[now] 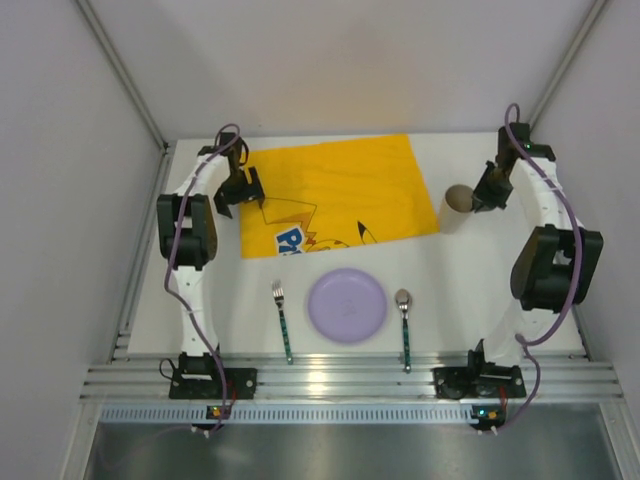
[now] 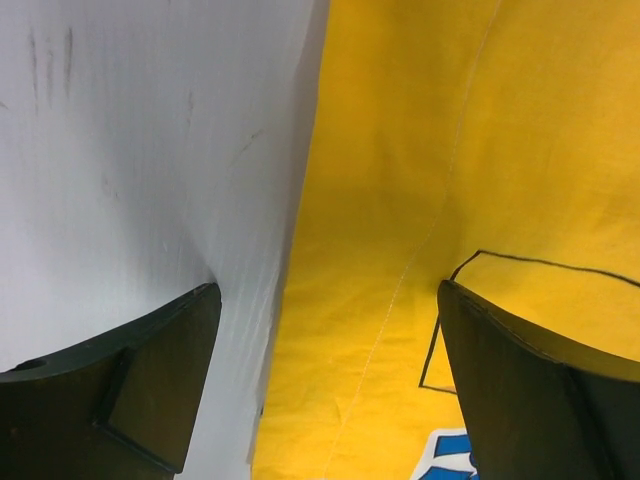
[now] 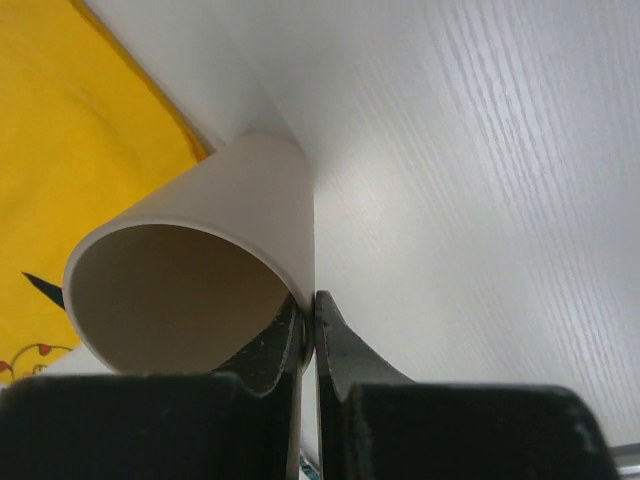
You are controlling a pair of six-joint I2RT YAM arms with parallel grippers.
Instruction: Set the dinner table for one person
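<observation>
Your right gripper (image 3: 308,322) is pinched onto the wall of the cup (image 1: 458,203), one finger inside the rim and one outside, with almost no gap between them. In the top view the cup sits in the upper right of the frame, over the dinner table (image 1: 470,290) and just beside the right corner of the yellow placemat (image 1: 335,190). I cannot tell whether its base rests on the surface.

Your left gripper (image 2: 330,300) is wide open and holds nothing. In its wrist view one finger hangs over the white top and the other over the cloth, with the mat's left edge running up between them.

The table fills the middle of the top view, its ribbed rail along the bottom. The plate (image 1: 346,305), fork (image 1: 283,320) and spoon (image 1: 404,328) lie in a row below the mat, off it.

I judge the cup is the step in hand, with the mat next. That calls for you to let go of the cup without tipping it, then bring the left fingers low enough to nip the cloth edge alone.
</observation>
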